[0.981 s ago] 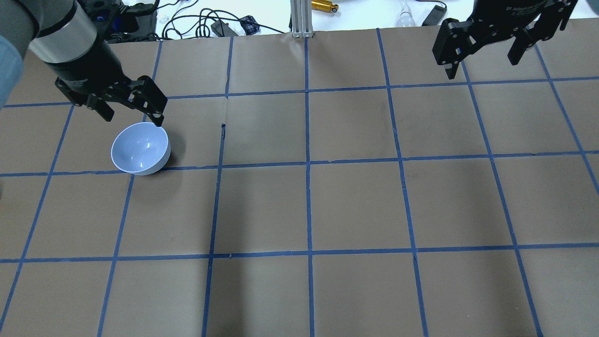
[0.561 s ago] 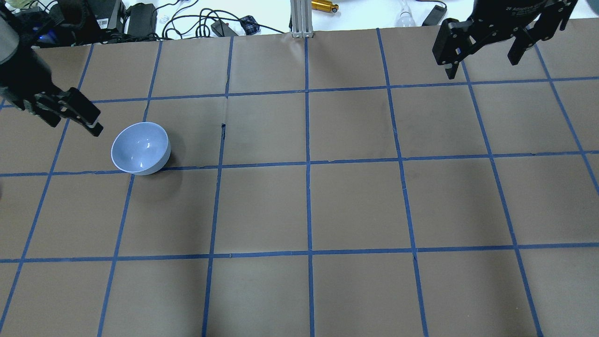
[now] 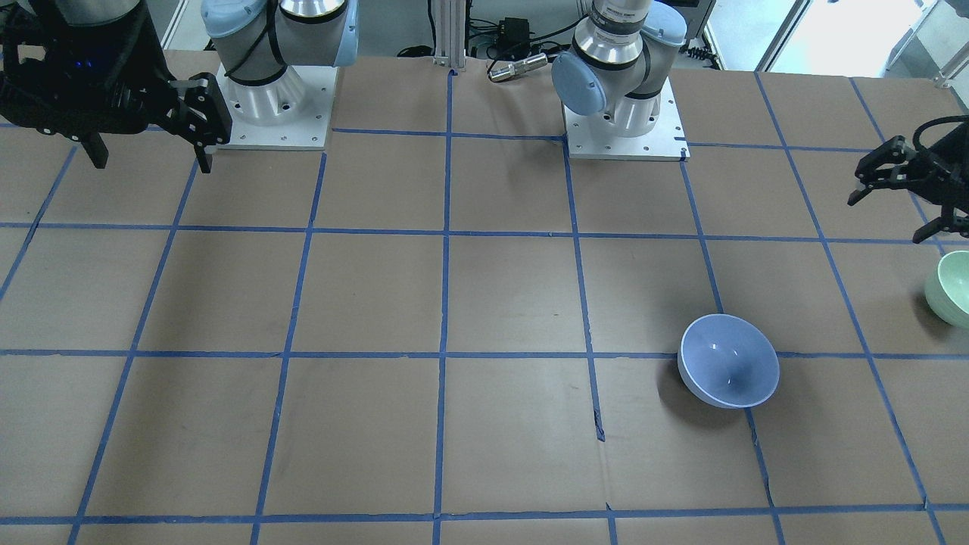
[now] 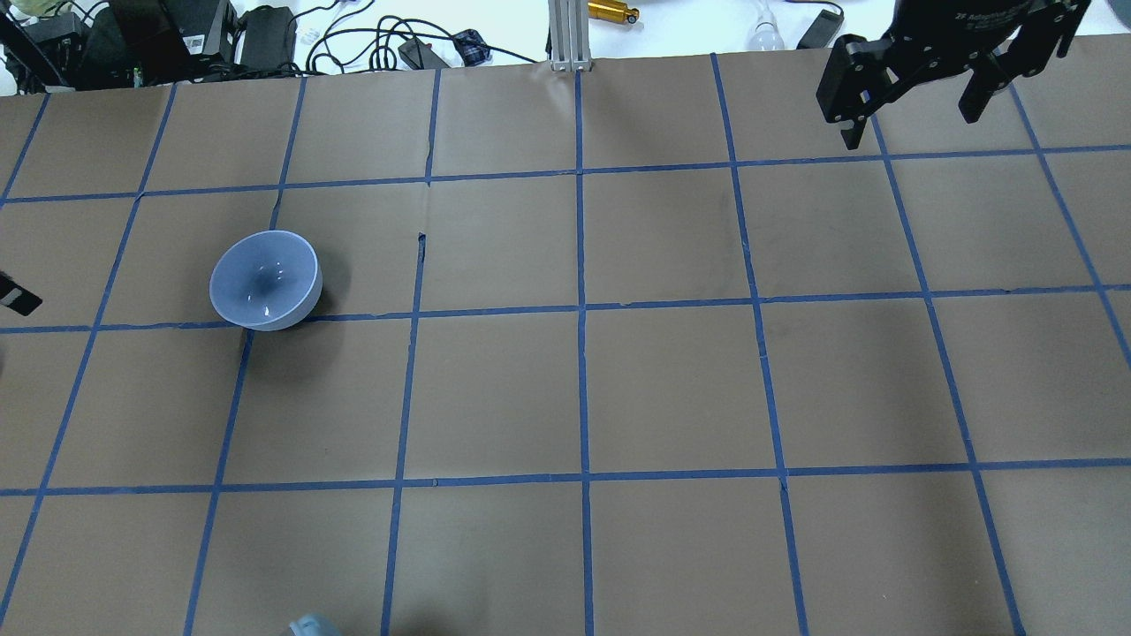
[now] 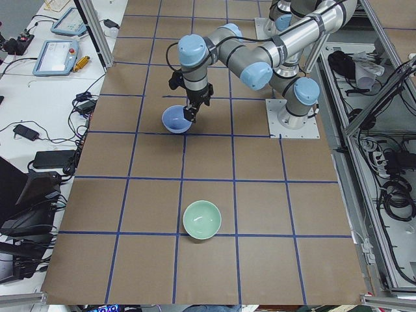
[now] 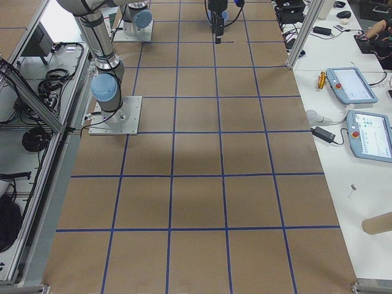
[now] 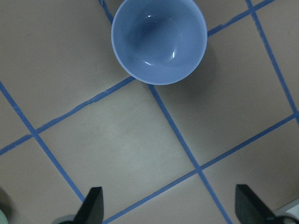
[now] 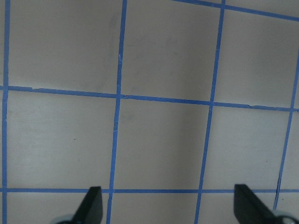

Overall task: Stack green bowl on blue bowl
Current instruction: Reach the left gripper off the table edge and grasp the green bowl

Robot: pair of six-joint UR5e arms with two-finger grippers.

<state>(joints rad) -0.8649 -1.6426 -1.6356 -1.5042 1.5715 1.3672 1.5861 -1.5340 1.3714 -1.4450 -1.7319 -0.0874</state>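
Note:
The blue bowl stands upright and empty on the brown paper; it also shows in the overhead view and at the top of the left wrist view. The green bowl stands at the table's left end, cut by the front view's edge; it shows whole in the exterior left view. My left gripper is open and empty, between the two bowls and just short of the green one, touching neither. My right gripper is open and empty, far off at the back right.
Blue tape lines grid the brown paper table. Cables and power bricks lie beyond the far edge, beside a metal post. The arm bases stand at the robot's side.
My left gripper has moved left, away from the blue bowl's far rim, and has almost left the overhead view. It stays open. The blue bowl and the right arm have not moved.

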